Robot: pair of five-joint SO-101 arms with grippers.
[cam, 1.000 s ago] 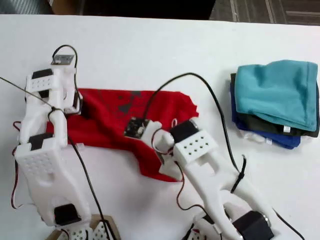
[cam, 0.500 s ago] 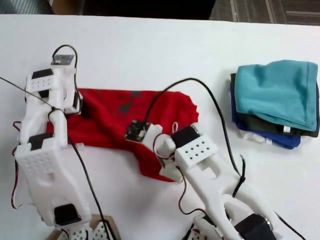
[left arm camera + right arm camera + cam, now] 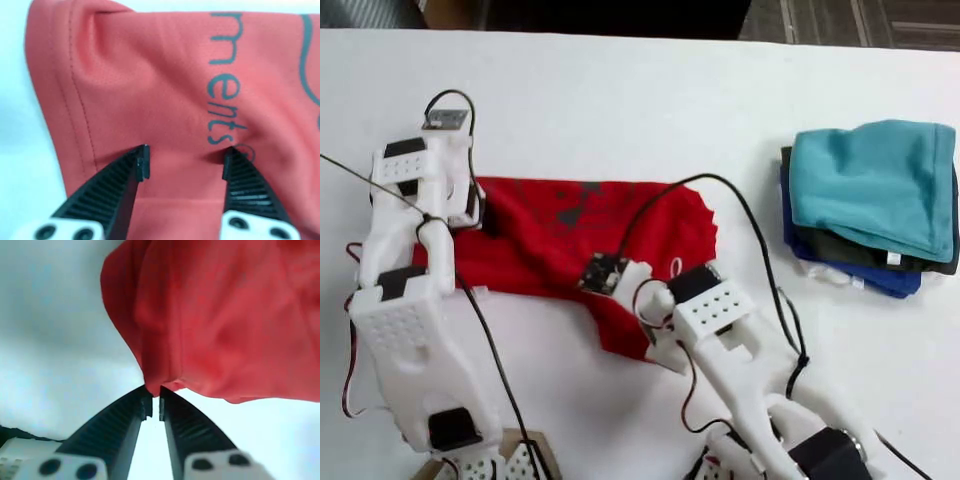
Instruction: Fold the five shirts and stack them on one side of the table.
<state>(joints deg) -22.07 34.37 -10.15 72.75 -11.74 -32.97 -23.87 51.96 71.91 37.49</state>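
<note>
Red shirt (image 3: 560, 235) is gripped at its edge between the clenched right fingers (image 3: 127, 425) and spanned by the released left fingers (image 3: 117, 182), its folding judged unfinished, with the stack (image 3: 870, 205) set well apart.

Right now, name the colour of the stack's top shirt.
Top shirt: teal, best in high view.

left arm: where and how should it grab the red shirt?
Grip the stitched hem of the red shirt near its corner, beside the open left gripper. Come in low from the bare table side. The cloth lies flat here, so mid-panel likely gives nothing to pinch, while the hem is a free edge. The right gripper pinches another edge.
</note>
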